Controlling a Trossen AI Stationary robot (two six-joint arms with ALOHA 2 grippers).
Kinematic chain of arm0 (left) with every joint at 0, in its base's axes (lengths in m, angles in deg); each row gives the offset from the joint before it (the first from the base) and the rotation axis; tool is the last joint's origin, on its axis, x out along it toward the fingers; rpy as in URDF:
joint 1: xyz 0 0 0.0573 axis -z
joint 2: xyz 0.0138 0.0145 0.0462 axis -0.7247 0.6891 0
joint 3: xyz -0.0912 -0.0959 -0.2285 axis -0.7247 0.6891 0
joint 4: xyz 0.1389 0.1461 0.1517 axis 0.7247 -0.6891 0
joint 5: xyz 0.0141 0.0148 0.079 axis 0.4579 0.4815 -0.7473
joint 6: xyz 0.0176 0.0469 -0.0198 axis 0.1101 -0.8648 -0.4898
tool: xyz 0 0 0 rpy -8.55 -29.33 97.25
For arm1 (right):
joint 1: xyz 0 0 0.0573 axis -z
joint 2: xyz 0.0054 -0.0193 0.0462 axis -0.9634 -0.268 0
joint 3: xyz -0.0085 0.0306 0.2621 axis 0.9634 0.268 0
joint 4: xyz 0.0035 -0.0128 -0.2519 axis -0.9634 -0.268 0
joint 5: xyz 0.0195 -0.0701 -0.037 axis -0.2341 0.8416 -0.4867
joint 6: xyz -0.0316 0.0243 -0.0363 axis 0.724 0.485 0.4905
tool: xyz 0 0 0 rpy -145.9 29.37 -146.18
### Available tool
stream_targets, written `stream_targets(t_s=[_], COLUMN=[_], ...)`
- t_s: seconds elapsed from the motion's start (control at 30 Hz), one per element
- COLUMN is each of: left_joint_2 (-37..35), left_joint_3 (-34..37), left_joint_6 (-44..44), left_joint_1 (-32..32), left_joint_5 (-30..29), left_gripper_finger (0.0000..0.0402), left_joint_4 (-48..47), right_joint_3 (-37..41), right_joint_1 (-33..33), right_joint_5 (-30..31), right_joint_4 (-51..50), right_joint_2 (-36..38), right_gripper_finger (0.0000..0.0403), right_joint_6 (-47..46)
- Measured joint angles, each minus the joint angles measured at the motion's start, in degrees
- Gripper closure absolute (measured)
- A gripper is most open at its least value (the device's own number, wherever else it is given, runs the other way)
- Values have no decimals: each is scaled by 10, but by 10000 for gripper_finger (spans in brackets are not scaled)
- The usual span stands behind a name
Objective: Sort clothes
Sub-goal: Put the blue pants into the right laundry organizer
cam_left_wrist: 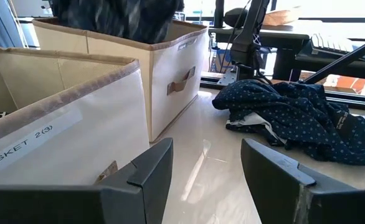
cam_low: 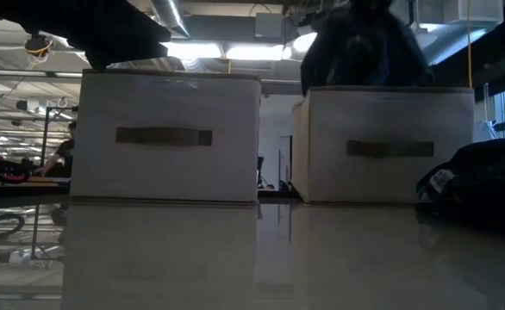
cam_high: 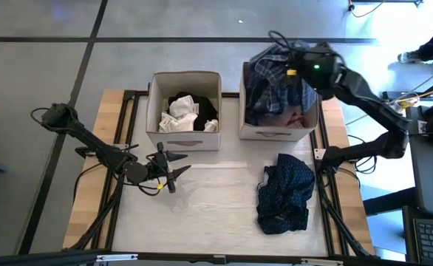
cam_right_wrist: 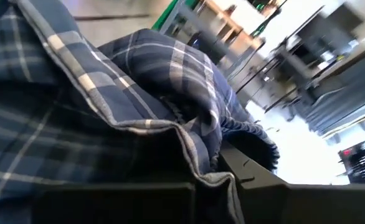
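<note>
Over the right box [cam_high: 278, 133], right jaws (clamped) hold plaid garment [cam_high: 272, 77]; left jaws gape.

A: What do the arms look like?
B: Both are black with slim jointed links. The right arm [cam_high: 364, 92] shows a small green light and a yellow tag.
A: And the left pincer [cam_left_wrist: 204, 180]?
B: Two broad, dark grey fingers [cam_left_wrist: 146, 180], flat-faced, with black cables trailing behind.
</note>
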Motion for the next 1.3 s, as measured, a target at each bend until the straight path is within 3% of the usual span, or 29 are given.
stream_targets(t_s=[0.5,0.7,0.97,1.3], left_joint_2=[0,0,0,0], left_joint_3=[0,0,0,0], left_joint_6=[0,-4,-4,-4], left_joint_1=[0,0,0,0], left_joint_5=[0,0,0,0], left_gripper_finger=[222,222,222,222], left_joint_4=[0,0,0,0], right_joint_3=[285,371,439,453], right_joint_1=[90,96,96,96], right_joint_5=[-126,-140,-193,-216], right_joint_4=[160,194,207,212], right_joint_2=[0,0,-21,-94], right_gripper_finger=[384,384,384,380], right_joint_6=[-49,-53,-68,-78])
